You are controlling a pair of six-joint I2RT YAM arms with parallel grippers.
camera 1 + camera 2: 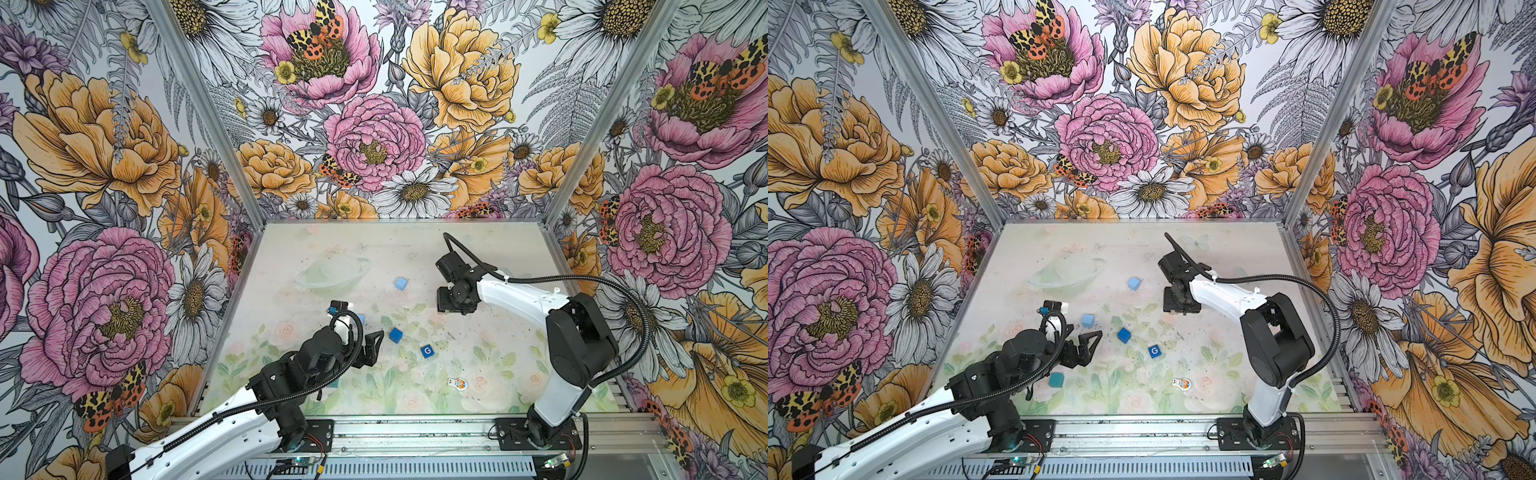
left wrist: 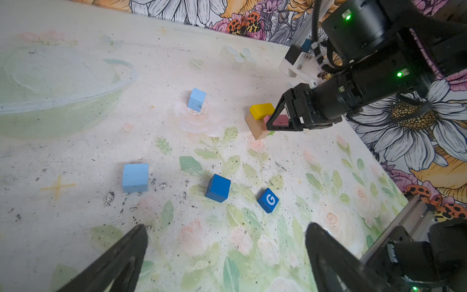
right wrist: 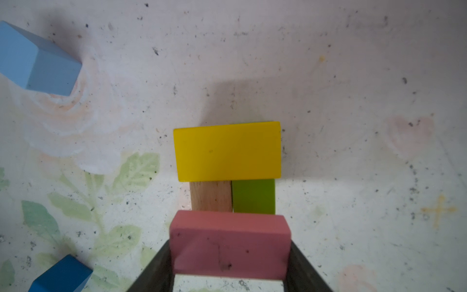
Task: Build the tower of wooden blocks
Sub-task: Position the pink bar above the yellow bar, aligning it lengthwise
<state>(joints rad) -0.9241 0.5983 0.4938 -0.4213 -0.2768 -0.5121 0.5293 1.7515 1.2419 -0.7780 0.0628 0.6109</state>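
Floral table [image 1: 498, 257]: blue cube [image 1: 427, 351] (marked "G").

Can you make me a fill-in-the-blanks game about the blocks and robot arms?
The oblong block in the right end effector is coloured ____.
The yellow block lies across the plain-wood block and the ____ one.
One dark blue cube carries a white letter ____.
The open left end effector holds ____.
Missing words: pink, green, G, nothing.

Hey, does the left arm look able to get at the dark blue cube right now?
Probably yes. The left arm has open, empty jaws, and the dark blue cube sits alone just ahead, nothing between.
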